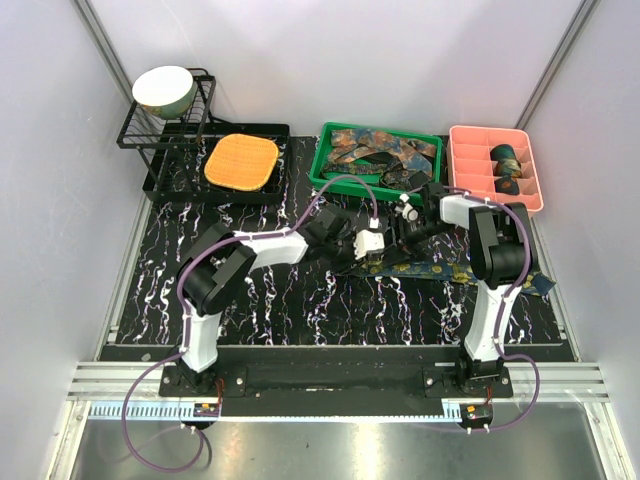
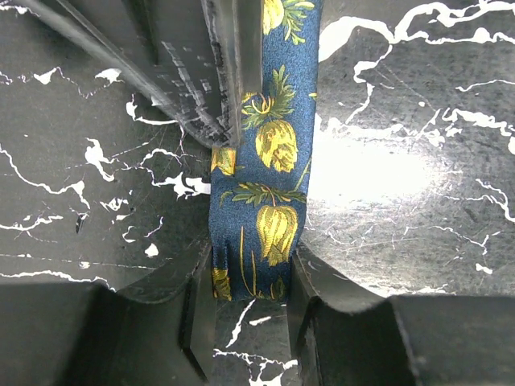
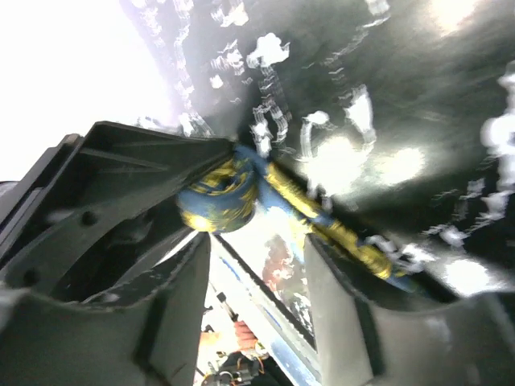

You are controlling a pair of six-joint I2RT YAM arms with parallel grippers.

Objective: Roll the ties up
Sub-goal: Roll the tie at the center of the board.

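1 tie (image 2: 269,153), judged soft, light and slippery, sits pinched across its width by the left gripper (image 2: 249,273); right gripper (image 3: 257,249) spread; best hold is at the coil (image 3: 219,197).

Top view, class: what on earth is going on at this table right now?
A navy tie lies across the marble mat, partly rolled. The left pincer is closed on the small coil at one end, while the right pincer stands open beside it. More ties wait in the green tray.
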